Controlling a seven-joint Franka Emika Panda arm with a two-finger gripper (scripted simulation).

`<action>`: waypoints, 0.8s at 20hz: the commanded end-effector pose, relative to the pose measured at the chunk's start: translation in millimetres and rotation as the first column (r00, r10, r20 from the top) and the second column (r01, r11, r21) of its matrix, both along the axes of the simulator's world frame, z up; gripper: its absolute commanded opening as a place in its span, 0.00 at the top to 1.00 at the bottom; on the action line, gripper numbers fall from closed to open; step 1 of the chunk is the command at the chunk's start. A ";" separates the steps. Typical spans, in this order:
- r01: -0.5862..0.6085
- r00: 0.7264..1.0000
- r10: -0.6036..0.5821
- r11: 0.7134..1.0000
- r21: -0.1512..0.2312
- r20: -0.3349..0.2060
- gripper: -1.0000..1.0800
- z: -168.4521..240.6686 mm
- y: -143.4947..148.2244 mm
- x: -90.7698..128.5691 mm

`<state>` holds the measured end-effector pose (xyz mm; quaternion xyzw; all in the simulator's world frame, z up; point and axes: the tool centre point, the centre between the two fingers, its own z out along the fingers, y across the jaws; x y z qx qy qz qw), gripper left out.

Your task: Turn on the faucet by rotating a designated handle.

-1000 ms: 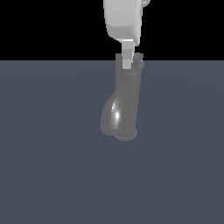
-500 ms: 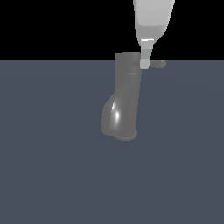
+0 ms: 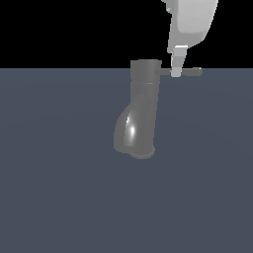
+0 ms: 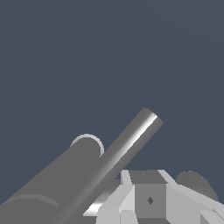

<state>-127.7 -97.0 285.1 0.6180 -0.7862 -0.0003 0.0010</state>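
Observation:
The faucet is a glossy grey upright tube with a cap on top and a bulging lower end, standing mid-scene in the exterior view. Its handle, a thin grey rod, sticks out level from the cap toward the exterior view's right. My gripper comes down from above, and its fingertips rest against the rod about midway along it. The wrist view shows the handle running slantwise past the faucet, with my gripper beside the rod, fingers together and holding nothing.
A flat dark blue-grey floor spreads all around the faucet. Black background lies above the horizon line. No other objects show.
My gripper has moved toward the exterior view's right. The handle has swung with it and now shows at greater length to the right of the cap.

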 end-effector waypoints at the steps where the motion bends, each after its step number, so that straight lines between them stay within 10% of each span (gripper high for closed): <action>1: 0.012 1.000 -0.012 1.000 -0.001 0.003 1.00 -0.1 -13.3 5.3; 16: 0.022 1.000 -0.022 1.000 0.000 0.002 1.00 -0.1 -56.4 29.6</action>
